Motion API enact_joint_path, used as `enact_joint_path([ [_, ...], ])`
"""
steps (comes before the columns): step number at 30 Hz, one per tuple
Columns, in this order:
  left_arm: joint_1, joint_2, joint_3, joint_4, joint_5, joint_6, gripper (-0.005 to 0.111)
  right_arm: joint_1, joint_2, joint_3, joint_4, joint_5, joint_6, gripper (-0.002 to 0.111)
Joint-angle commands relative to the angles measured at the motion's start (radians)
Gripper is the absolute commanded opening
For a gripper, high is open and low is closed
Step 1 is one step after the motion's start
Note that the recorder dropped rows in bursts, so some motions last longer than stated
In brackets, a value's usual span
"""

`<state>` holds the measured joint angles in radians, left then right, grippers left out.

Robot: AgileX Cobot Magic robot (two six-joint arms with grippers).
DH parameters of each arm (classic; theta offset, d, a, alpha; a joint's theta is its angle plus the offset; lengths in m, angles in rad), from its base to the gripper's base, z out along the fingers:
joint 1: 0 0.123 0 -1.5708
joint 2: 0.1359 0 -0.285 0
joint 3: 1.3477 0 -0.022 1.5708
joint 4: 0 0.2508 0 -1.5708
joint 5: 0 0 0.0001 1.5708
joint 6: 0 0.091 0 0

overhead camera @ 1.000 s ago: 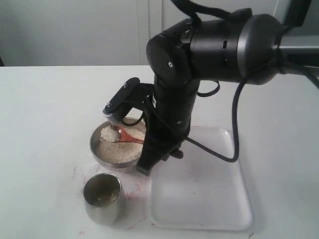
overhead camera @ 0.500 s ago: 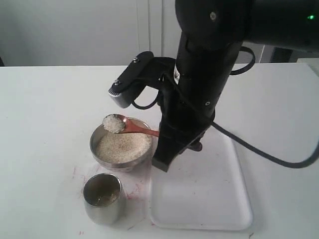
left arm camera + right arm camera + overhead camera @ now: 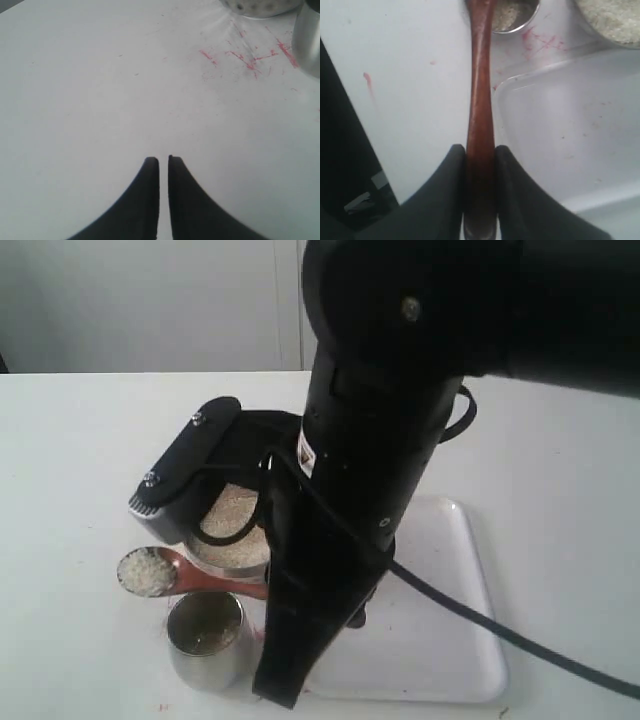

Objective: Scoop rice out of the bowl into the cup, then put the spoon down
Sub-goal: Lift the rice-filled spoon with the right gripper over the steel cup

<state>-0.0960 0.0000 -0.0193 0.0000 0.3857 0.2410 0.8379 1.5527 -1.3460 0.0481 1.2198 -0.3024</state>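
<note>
White tabletop (image 3: 75,75) under left hand (image 3: 163,161): black fingers (image 3: 142,200) drawn together to a thin slit, nothing between them. Heaped white rice (image 3: 148,571) sits in the oval end of the slim reddish-brown wooden spoon (image 3: 481,100), out ahead of the right hand (image 3: 480,150), which clamps the handle. Small shiny steel cup (image 3: 205,645) stands below the handle, ahead of that hand. Wide shallow steel bowl (image 3: 228,557) of rice also ahead, beside the cup. Clear plastic tray (image 3: 440,640) below right hand.

Loaded spoon (image 3: 188,578) now up near cup (image 3: 205,640).
</note>
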Motion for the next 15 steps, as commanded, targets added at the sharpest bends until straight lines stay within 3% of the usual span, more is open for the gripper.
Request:
enact_joint_path([
  [1, -0.007, 0.000, 0.009, -0.006, 0.049, -0.006, 0.014, 0.001, -0.019, 0.056, 0.024, 0.001, -0.007, 0.000],
  [15, -0.007, 0.000, 0.009, -0.006, 0.049, -0.006, 0.014, 0.001, -0.025, 0.172, -0.119, -0.076, -0.007, 0.000],
])
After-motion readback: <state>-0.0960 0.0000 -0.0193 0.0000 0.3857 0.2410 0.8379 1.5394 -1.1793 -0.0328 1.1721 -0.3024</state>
